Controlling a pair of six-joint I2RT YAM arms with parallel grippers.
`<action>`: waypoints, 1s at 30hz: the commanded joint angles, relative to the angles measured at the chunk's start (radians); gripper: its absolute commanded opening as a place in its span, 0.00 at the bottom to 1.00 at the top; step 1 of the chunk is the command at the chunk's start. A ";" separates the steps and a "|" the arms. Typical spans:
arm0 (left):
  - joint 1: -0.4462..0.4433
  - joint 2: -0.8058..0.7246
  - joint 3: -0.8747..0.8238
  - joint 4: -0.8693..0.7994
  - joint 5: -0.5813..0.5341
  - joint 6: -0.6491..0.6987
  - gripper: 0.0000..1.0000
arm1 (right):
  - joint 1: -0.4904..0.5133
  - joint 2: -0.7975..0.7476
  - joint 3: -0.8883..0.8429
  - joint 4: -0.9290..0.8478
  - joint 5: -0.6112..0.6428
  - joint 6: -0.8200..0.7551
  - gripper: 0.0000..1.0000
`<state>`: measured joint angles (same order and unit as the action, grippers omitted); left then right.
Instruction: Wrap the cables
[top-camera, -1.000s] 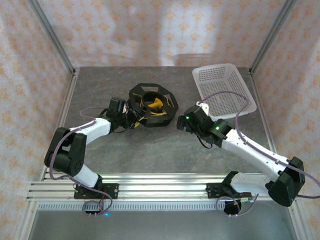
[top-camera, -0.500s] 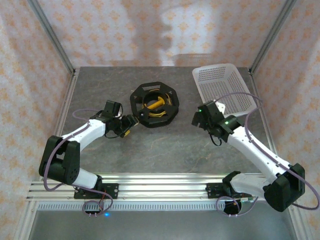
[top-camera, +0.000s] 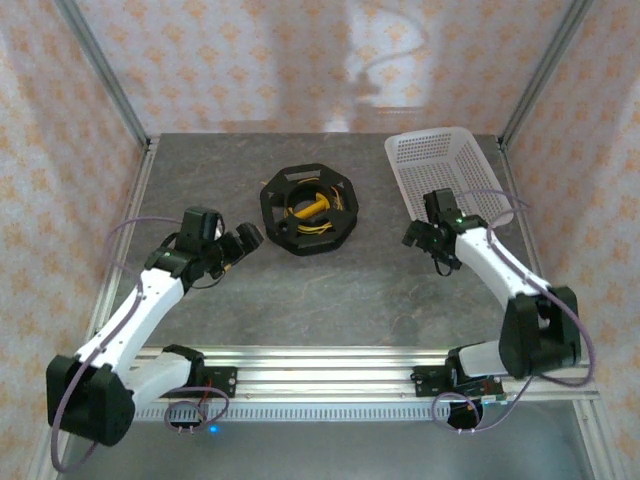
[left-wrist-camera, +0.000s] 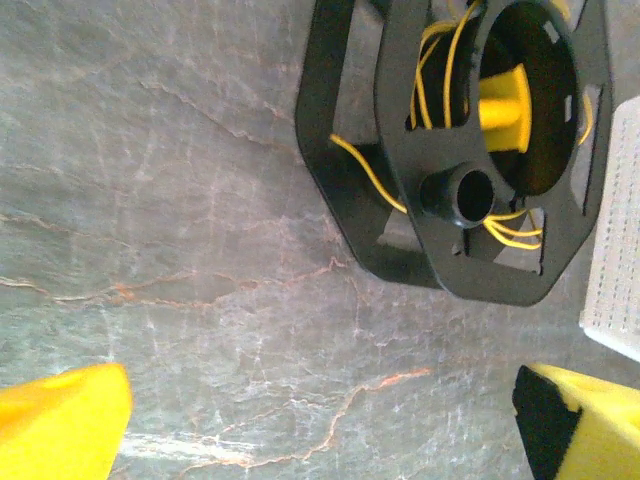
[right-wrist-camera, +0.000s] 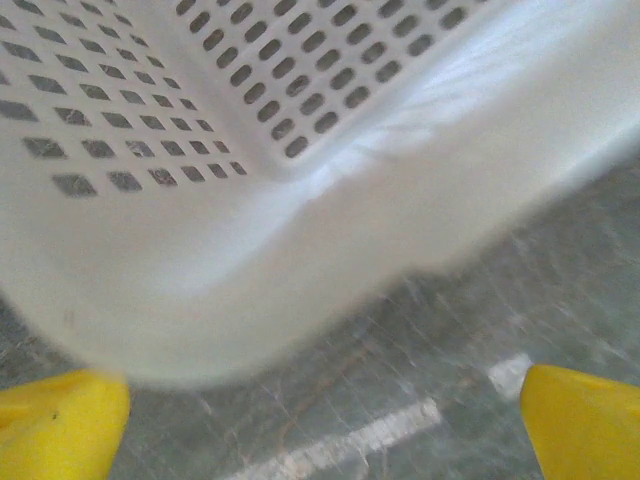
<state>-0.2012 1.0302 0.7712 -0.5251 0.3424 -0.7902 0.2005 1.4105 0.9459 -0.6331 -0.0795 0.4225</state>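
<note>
The black octagonal spool (top-camera: 310, 210) lies on the grey table, with the thin yellow cables (top-camera: 312, 226) looped inside it around a yellow hub. In the left wrist view the spool (left-wrist-camera: 480, 150) is at the upper right, and the cables (left-wrist-camera: 368, 175) run between its two plates, with a few strands near the black centre knob. My left gripper (top-camera: 238, 250) is open to the left of the spool, clear of it; its jaws (left-wrist-camera: 325, 425) hold nothing but bare table between them. My right gripper (top-camera: 428, 232) is open and empty (right-wrist-camera: 325, 420), close against the basket's near corner.
A white perforated basket (top-camera: 450, 175) stands at the back right; its rounded corner (right-wrist-camera: 250, 270) looms just ahead of the right fingers. Aluminium frame posts and patterned walls close in the table. A metal rail runs along the near edge.
My left gripper opened and drew back left, away from the spool. The right arm swung right to the basket's corner. The spool shifted slightly and now rests free.
</note>
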 joint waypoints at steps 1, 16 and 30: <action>-0.006 -0.065 -0.007 -0.091 -0.095 0.041 0.99 | -0.006 0.116 0.089 0.127 -0.106 -0.037 0.98; -0.046 -0.127 0.053 -0.085 -0.158 0.106 0.99 | 0.056 0.302 0.380 0.183 -0.180 -0.038 0.96; -0.076 -0.361 0.021 -0.057 -0.743 0.226 0.99 | 0.104 -0.534 -0.245 0.364 0.079 -0.237 0.99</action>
<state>-0.2691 0.7086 0.8360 -0.5945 -0.1558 -0.5911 0.3126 0.9993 0.7898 -0.3260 -0.1398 0.2687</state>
